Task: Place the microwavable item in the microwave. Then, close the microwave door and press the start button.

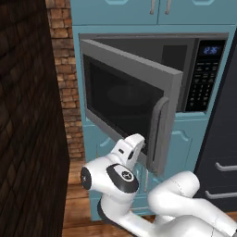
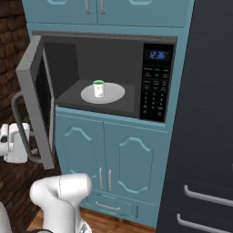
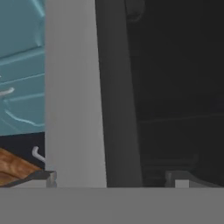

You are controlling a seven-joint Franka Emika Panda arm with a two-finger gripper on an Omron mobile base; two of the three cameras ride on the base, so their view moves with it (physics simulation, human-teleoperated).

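Observation:
The microwavable item, a small white mug with a green rim (image 2: 98, 88), stands on the round white turntable (image 2: 113, 95) inside the microwave (image 2: 157, 82). The microwave door (image 1: 125, 92) hangs about half open, its curved grey handle (image 1: 157, 134) at the free edge. My gripper (image 3: 111, 179) is open and sits low against the door's outer face (image 2: 38, 100), close to the handle. In the hand view the door's light grey frame (image 3: 74, 96) and dark window (image 3: 179, 87) fill the space just beyond my two fingertips. Nothing is held.
Teal cabinet doors (image 2: 109, 154) run below the microwave and more teal cabinets above it. A dark drawer unit (image 2: 205, 136) stands to the right. A brick wall (image 1: 69, 92) and a dark panel (image 1: 28, 115) close off the left. The floor is wood (image 1: 76, 194).

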